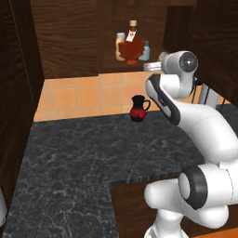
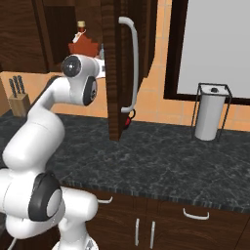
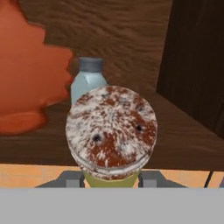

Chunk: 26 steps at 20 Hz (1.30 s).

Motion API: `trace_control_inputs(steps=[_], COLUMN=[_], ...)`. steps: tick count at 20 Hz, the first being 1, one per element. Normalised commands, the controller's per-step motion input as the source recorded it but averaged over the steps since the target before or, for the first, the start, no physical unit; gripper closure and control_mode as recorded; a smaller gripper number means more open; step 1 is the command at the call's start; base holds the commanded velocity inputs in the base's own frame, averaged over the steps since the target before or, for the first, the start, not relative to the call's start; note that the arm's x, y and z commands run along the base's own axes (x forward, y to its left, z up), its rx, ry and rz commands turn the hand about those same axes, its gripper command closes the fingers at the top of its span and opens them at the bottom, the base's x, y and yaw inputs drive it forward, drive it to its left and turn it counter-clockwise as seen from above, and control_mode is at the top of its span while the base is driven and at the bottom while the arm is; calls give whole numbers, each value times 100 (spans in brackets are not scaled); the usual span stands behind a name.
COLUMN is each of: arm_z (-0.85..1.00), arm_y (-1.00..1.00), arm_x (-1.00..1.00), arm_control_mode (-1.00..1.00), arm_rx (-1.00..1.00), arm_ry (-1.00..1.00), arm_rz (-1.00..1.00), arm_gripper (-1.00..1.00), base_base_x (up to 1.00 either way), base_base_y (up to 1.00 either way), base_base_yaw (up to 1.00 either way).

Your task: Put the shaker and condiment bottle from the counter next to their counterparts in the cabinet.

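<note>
In the hand view my gripper (image 3: pixel 111 178) is shut on the shaker (image 3: pixel 111 131). Its speckled cap faces the camera, and the yellow-green body shows between the fingertips (image 3: pixel 64 177). Just behind it on the cabinet (image 1: pixel 69 37) shelf stands the pale blue-grey shaker (image 3: pixel 89 83) (image 1: pixel 146 51). The red-brown condiment bottle (image 3: pixel 26 74) (image 1: pixel 131 48) (image 2: pixel 84 45) stands on the same shelf to its left, with the slim peach bottle (image 1: pixel 121 46) beside it. My hand (image 1: pixel 153 66) is raised at the shelf's front edge, above the counter (image 1: pixel 69 153).
A dark red-black jug (image 1: pixel 138 108) (image 2: pixel 129 118) stands on the counter below the cabinet. The open cabinet door (image 2: pixel 113 73) with its long handle (image 2: pixel 133 63) hangs close to the right of my hand. A knife block (image 2: pixel 18 100) and a paper-towel holder (image 2: pixel 211 112) stand farther off.
</note>
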Motion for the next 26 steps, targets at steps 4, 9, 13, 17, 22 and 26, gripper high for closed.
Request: trace_control_inputs(steps=[4,9,13,17,22,26], arm_z=[0,-2,-3,-3,-1,-27], arm_y=[0,0,0,0,0,3], arm_x=[27,29,34,44,39,12], arm_control_mode=[-100,-100,-100,-100,-100,-100], arm_rx=[0,0,0,0,0,-6], arm_ry=[16,13,10,1,-4,-10], arm_rz=[5,6,5,2,0,0], arm_gripper=[100,100,100,100,100,100], base_base_x=[0,0,0,0,0,0], base_base_y=[0,0,0,0,0,0], base_base_yaw=[0,0,0,0,0,0])
